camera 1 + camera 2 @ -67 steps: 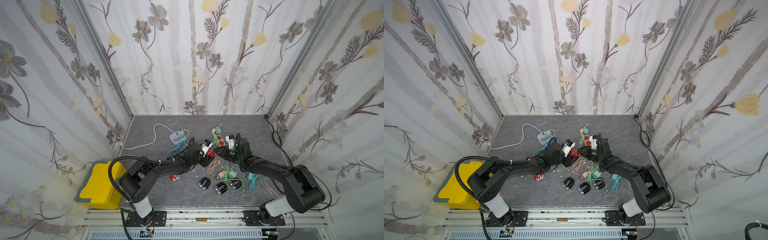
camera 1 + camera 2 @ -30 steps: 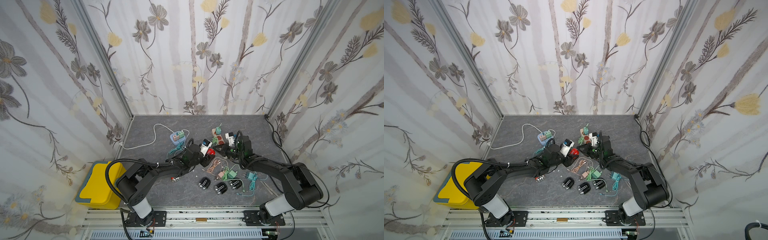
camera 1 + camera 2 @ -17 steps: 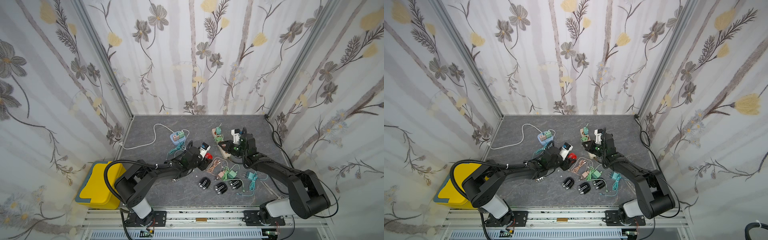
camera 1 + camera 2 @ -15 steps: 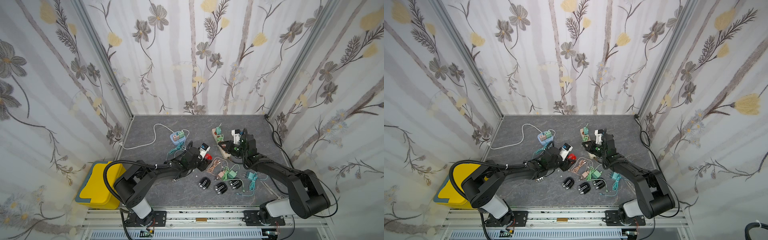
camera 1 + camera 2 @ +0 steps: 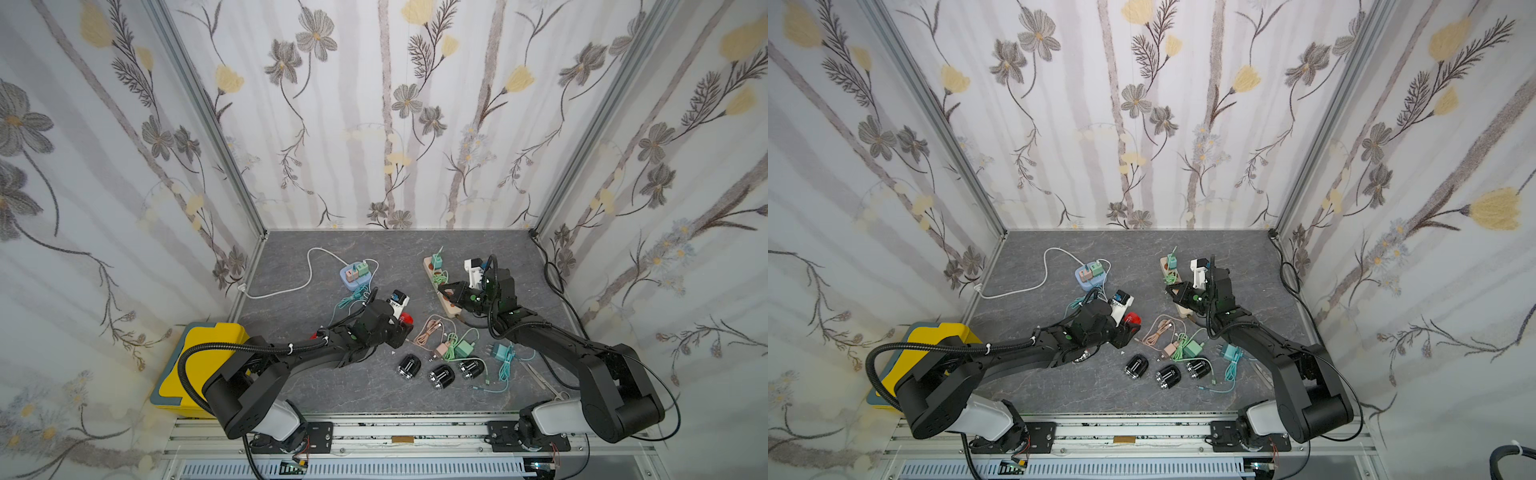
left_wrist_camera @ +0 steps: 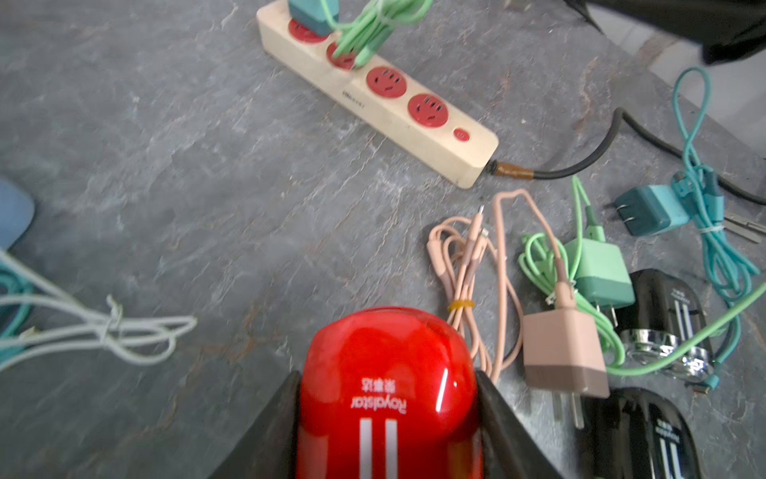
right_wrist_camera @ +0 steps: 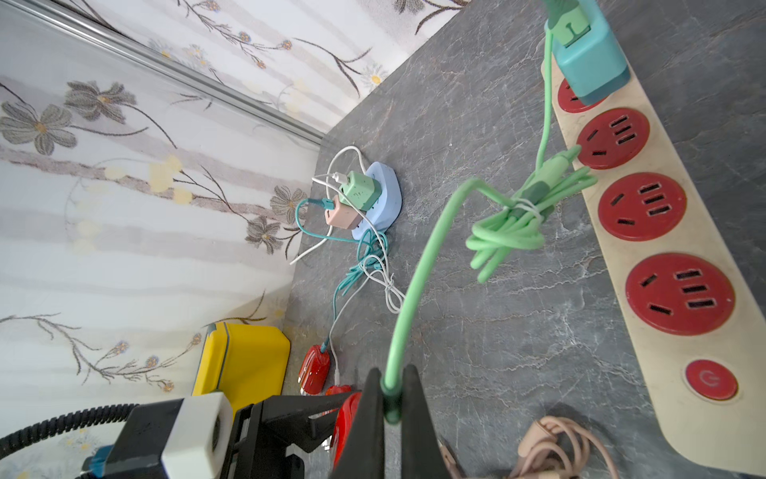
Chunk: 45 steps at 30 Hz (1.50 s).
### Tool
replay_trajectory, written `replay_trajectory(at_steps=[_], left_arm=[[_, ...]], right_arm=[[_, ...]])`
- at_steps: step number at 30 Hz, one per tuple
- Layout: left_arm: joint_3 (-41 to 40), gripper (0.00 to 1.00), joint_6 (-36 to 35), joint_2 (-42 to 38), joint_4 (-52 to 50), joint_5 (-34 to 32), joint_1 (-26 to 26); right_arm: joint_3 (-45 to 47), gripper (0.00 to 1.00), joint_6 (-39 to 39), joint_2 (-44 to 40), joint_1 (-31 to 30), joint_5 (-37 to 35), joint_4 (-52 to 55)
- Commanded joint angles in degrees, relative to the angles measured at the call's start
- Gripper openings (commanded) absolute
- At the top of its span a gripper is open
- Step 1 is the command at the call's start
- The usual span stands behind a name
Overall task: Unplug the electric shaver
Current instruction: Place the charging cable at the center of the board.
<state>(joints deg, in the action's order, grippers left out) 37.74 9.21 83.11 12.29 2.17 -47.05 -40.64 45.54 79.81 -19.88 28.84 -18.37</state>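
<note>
My left fingers (image 6: 495,414) clamp the red shaver (image 6: 385,365) by its flanks, near the middle of the table (image 6: 207,186). Its glossy shell looks slick and light, so mid-body is the safest hold. My right fingers (image 7: 371,423) pinch the limp green cable (image 7: 414,282) at its plug end.

Glossy red plastic shaver (image 6: 385,352)

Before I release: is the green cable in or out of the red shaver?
Out. The right tool pinches the green cable by its end, apart from the red shaver clamped in the left tool.
</note>
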Motion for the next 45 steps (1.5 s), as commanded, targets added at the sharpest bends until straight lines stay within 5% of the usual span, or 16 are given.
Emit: replay_trajectory(at_steps=[1,13,24,34,39,45], left_arm=[[-2.2,0.36,5.3,-3.1,-6.7,-3.4,-0.6],[-8.9,0.39,17.3,-8.7,-15.6,-7.2,-5.4],[-9.4,0.46,19.0,-5.9,-16.9,-5.0,-7.3],[-9.8,0.61,17.7,-5.8,-13.4,1.6,-7.6],[-9.6,0.70,18.0,-7.1,-15.5,0.1,-7.6],[-8.6,0.81,21.1,-10.8,-14.3,-0.4,-5.4]], right_arm=[[-1.2,0.02,-6.3,-0.8,-0.4,-2.9,5.7],[-5.6,0.03,-12.1,2.4,-6.1,-6.2,10.4],[-8.0,0.02,-14.0,6.5,-8.8,-10.7,13.6],[-9.5,0.03,-15.8,10.4,-9.6,-17.0,16.7],[-9.4,0.24,-16.3,10.7,-9.5,-18.2,16.1],[-9.3,0.33,-17.8,6.0,-7.7,-19.9,16.1]])
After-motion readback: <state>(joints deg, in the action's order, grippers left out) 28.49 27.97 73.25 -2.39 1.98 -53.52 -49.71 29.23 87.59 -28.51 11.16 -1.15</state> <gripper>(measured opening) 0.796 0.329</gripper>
